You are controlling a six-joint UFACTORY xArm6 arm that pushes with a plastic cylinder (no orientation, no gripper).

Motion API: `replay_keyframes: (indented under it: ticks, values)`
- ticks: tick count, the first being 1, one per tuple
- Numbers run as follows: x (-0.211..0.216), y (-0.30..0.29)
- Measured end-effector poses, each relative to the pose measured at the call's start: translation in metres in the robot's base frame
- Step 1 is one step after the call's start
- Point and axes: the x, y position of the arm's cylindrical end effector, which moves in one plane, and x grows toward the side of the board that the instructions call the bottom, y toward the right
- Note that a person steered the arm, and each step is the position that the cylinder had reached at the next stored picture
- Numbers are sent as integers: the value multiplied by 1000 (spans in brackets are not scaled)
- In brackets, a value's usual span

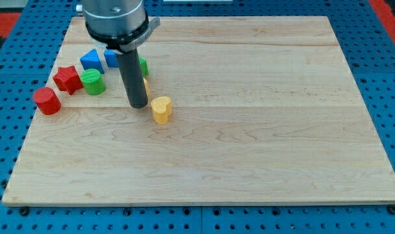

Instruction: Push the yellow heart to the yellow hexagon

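Since the task pairs the two yellow blocks, the yellow heart (161,109) matters most: it is the block nearest the board's bottom edge, in the left half of the wooden board (262,130), with open wood toward the right edge and the bottom corners. My tip (138,105) is down just beside its left side, very close or perhaps touching; I cannot tell which. The rod has no fingers, so it holds nothing and can only shove. Just behind the rod a sliver of yellow (146,85) shows, probably the yellow hexagon, mostly hidden. Farther toward the top-left corner cluster the red cylinder (47,101), green cylinder (92,82), red star (68,78), blue triangle (91,60), a blue block (110,58) and a green block (143,66), both partly hidden.
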Motion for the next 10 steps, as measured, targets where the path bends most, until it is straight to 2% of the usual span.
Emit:
replay_keyframes:
  ticks: [2,3,4,5,6,8,10]
  values:
    - [-2,0]
    - [29,20]
    - [33,0]
    - [70,39]
    - [69,95]
    - [69,64]
    - [62,58]
